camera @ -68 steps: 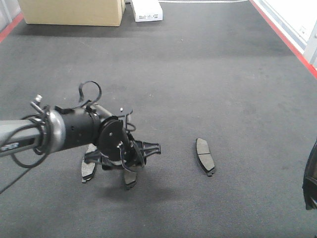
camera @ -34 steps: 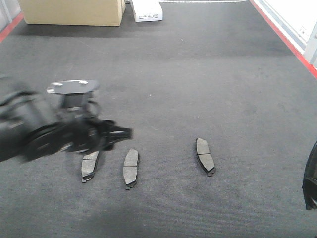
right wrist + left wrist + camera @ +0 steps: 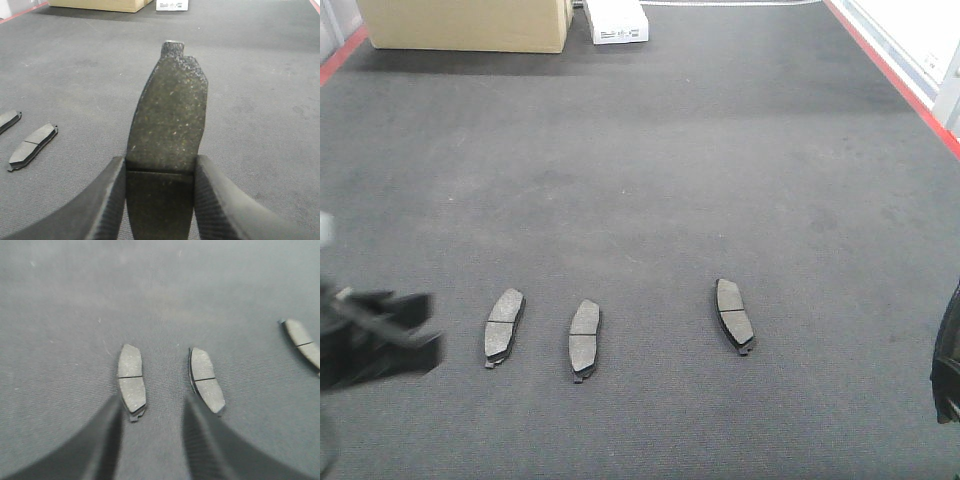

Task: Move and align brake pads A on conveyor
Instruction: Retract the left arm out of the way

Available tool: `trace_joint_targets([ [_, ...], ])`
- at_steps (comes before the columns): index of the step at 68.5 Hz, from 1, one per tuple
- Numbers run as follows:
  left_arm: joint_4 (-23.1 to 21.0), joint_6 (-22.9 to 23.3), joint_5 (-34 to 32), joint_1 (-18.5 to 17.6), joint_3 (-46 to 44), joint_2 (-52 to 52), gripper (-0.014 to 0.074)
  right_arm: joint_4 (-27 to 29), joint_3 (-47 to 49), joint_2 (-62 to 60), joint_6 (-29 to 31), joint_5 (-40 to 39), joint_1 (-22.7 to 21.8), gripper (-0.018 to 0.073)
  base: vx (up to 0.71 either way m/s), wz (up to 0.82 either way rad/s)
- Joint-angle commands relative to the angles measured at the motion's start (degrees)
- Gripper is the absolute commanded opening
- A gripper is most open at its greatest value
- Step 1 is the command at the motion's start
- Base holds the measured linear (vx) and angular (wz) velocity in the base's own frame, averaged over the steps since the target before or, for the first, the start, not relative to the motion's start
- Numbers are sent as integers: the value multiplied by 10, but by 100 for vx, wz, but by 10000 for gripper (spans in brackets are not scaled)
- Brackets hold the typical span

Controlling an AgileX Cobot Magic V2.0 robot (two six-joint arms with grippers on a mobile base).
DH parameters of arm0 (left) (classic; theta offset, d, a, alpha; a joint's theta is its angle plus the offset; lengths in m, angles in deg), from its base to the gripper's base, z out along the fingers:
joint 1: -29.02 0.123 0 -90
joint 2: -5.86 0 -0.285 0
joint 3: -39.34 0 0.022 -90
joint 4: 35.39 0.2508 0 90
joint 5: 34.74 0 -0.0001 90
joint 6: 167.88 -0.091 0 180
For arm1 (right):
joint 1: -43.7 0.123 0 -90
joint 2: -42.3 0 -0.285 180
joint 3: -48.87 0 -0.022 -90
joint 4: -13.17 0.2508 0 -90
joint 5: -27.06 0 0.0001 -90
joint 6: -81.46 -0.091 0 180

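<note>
Three brake pads A lie in a row on the dark grey conveyor [image 3: 720,180]: the left pad [image 3: 504,327], the middle pad [image 3: 584,339] and the right pad [image 3: 734,315]. My left gripper [image 3: 382,330] is a blur at the lower left edge, apart from the pads. In the left wrist view it [image 3: 152,412] stands open just short of two pads [image 3: 131,380] [image 3: 206,385], with nothing between its fingers. My right gripper [image 3: 160,167] is shut on another brake pad [image 3: 170,115], held above the belt and pointing away. Its arm [image 3: 948,370] shows only as a dark shape at the right edge.
A cardboard box [image 3: 470,25] and a white box [image 3: 616,22] stand at the far end of the belt. Red frame edges run along the right [image 3: 890,70] and far left [image 3: 340,55]. Two lying pads [image 3: 32,145] [image 3: 7,119] show left of the held one.
My left arm has pulled back from over the middle pad to the lower left edge, leaving that pad lying on the belt. The pads and right arm have not moved.
</note>
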Motion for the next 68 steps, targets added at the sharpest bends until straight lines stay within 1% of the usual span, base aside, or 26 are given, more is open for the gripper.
trace_joint_targets([
  [1,16,5,-30,-4,16,-64,145,-10,18,5,3,-54,-1,43,0,0],
  [13,36,5,-25,-4,76,-174,-10,-10,18,5,3,-54,-1,43,0,0],
  [23,36,5,-21,-4,98,-255,-8,-10,18,5,3,-54,-1,43,0,0],
  [34,40,5,-9,-4,98,-305,-7,-10,18,5,3,-54,-1,43,0,0],
  [68,40,5,0,-4,98,-309,-7,-10,18,5,3,-54,-1,43,0,0],
])
